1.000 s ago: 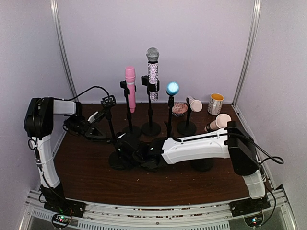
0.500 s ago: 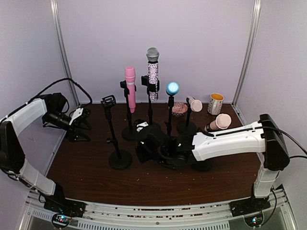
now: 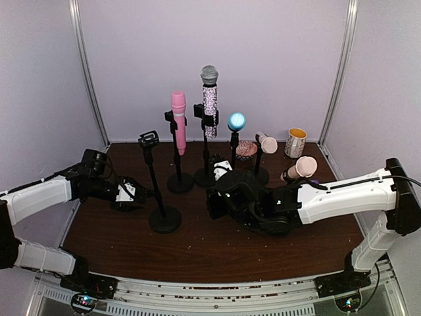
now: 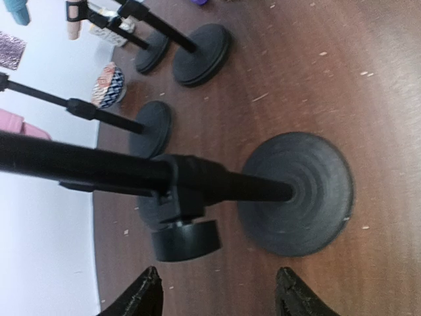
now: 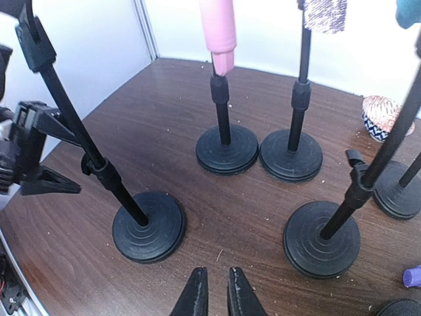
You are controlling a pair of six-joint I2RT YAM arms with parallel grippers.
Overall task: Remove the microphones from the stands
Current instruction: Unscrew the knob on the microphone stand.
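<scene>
Several microphones stand upright in black stands at the back: a pink one, a silver glitter one and a blue-headed one. In front of them is a stand with an empty clip, on a round base. My left gripper is low beside that stand's pole, open, with the pole ahead of its fingers and nothing between them. My right gripper hovers low over the table right of that base, partly open and empty.
Two beige microphones sit on stands at the right. A patterned bowl and a mug are at the back right. Several round stand bases crowd the table's middle. White walls close in on the left, back and right.
My left arm swung from the back-left wall down toward the empty stand's pole. My right arm drew away from that stand's base to the right.
</scene>
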